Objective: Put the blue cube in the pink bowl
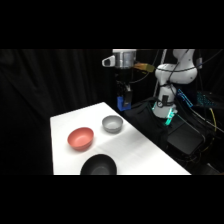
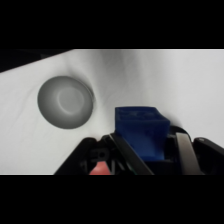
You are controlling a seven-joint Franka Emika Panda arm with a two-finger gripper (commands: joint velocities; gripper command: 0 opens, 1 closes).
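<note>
In the wrist view the blue cube (image 2: 140,131) sits between the two fingers, with my gripper (image 2: 145,150) shut on it, raised above the white table. In the side view my gripper (image 1: 124,100) hangs high over the table's far edge, and the blue cube (image 1: 121,103) shows at its tip. The pink bowl (image 1: 80,138) rests on the table's left part, well to the left of and nearer than the gripper. A sliver of the pink bowl (image 2: 100,169) peeks out at the wrist view's bottom edge.
A small grey bowl (image 1: 112,124) stands near the table's far side, below the gripper, and shows as the grey bowl (image 2: 65,101) from the wrist. A larger black bowl (image 1: 99,165) sits at the front edge. Dark equipment and cables lie right of the table (image 1: 135,150).
</note>
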